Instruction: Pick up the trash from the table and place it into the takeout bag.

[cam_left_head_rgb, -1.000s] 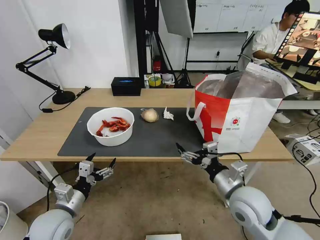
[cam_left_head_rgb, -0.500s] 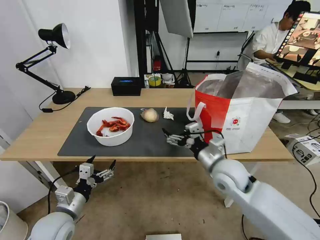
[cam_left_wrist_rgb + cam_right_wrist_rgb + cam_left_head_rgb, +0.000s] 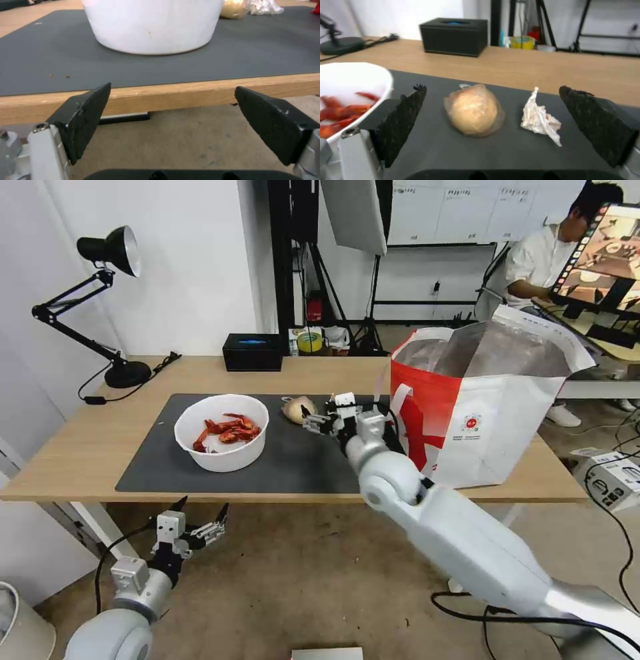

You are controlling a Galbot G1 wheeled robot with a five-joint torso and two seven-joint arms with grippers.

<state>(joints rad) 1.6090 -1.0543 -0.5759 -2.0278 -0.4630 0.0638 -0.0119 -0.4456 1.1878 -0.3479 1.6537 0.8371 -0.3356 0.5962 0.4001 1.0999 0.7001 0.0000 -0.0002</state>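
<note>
Down at about 7 o'clock in the head view, the left pincer (image 3: 200, 511) hangs below the worktop's (image 3: 80, 453) front edge with its black fingers (image 3: 85, 117) spread apart and nothing between them. It looks parked. Just past that edge, on the dark grey mat (image 3: 300, 460), sits the white bowl of red crayfish shells (image 3: 221, 432).

Near the middle, the right pincer (image 3: 319, 421) is out over the mat, fingers wide apart and empty. It points at the beige wrapped lump (image 3: 474, 113), which lies on the mat close in front of it. The crumpled white tissue (image 3: 540, 120) lies just beside the lump, toward the bag side, and they do not touch.

I think the step now is grabbing the lump. To do it well, the pincer should line up so one finger goes down each side of the lump, then go low and squeeze gently, since the wrap looks soft and slippery. The finger on the tissue side has little room, so it may bump the tissue. The bowl's rim is close on the other side.

At about 3 o'clock stands the white and red takeout bag (image 3: 493, 413), open at the top with its silver lining showing. Its near strap handle (image 3: 393, 403) hangs close to the right arm, so the lift should go up high before crossing over the bag's rim.
</note>
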